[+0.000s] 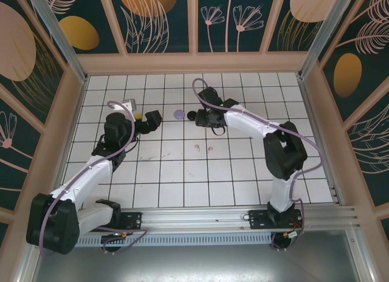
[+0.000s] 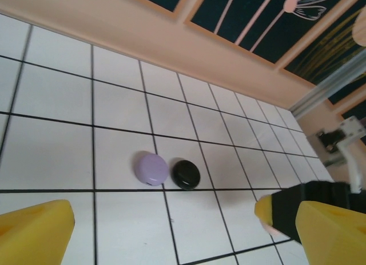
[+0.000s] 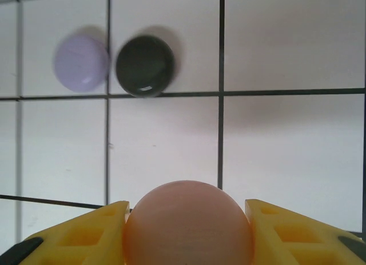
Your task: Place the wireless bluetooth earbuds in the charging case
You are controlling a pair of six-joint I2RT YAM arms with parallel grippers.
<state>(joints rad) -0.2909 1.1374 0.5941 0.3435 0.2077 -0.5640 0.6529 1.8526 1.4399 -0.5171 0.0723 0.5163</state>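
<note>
From above, two tiny pale pink earbuds lie on the white tiled table, nearer the arm bases than the round lilac plastic case.

Left wrist: the left gripper gapes wide and empty, facing the lilac case.

Right wrist: the right gripper pinches a rounded pale pink case, with the lilac case beyond.

This is a robot test cell in a lab, not a lived-in room. A white tabletop ruled into a black grid is boxed in by printed wall panels (teal, with gold discs and line-drawn plants). Bare aluminium posts stand at the corners, and the left arm and right arm are bolted to a metal rail at the near edge.
</note>
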